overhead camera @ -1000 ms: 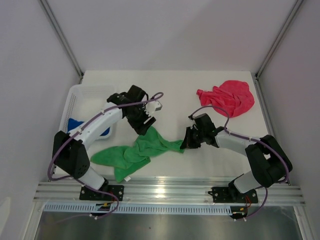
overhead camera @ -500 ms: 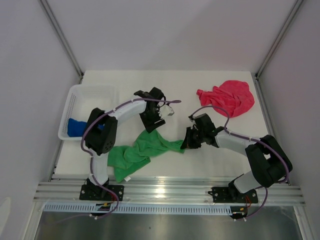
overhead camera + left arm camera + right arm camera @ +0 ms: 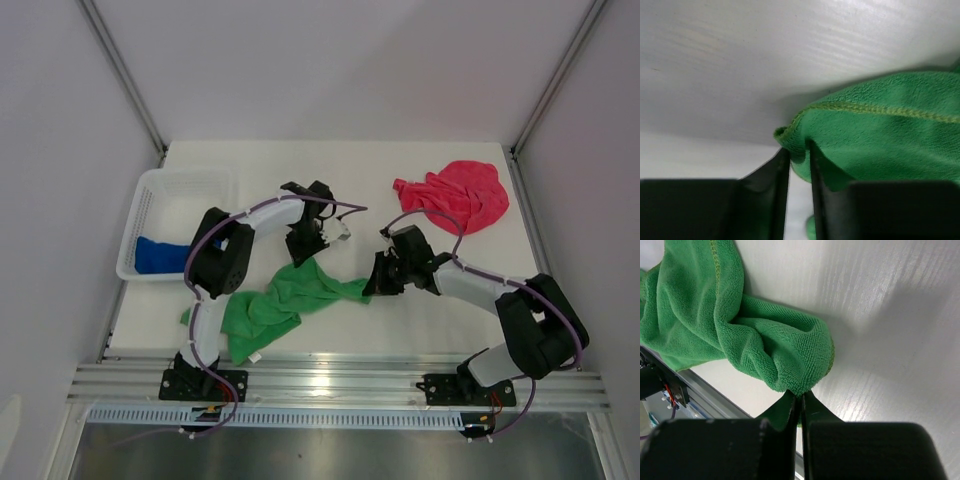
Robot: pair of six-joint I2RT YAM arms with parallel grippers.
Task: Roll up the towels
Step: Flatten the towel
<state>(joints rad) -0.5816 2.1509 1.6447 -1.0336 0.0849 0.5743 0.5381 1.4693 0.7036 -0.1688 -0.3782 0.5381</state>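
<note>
The green towel (image 3: 280,300) lies crumpled on the table's near middle. My left gripper (image 3: 303,252) is down at its upper edge, and in the left wrist view its jaws (image 3: 797,150) are pinched on a hemmed corner of the green towel (image 3: 880,135). My right gripper (image 3: 372,285) is shut on the towel's right end; the right wrist view shows a bunched fold of green towel (image 3: 740,330) squeezed between the gripper's (image 3: 801,395) tips. The pink-red towel (image 3: 455,195) lies in a heap at the back right. The blue towel (image 3: 160,254) is in the basket.
A white mesh basket (image 3: 180,190) stands at the left edge of the white table (image 3: 340,180). Grey walls and metal rails close in the back and sides. An aluminium rail (image 3: 340,380) with the arm bases runs along the near edge.
My left gripper moved slightly right and came down onto the green towel's upper corner, its jaws narrowing onto the cloth. The right arm has kept still, holding its end.
</note>
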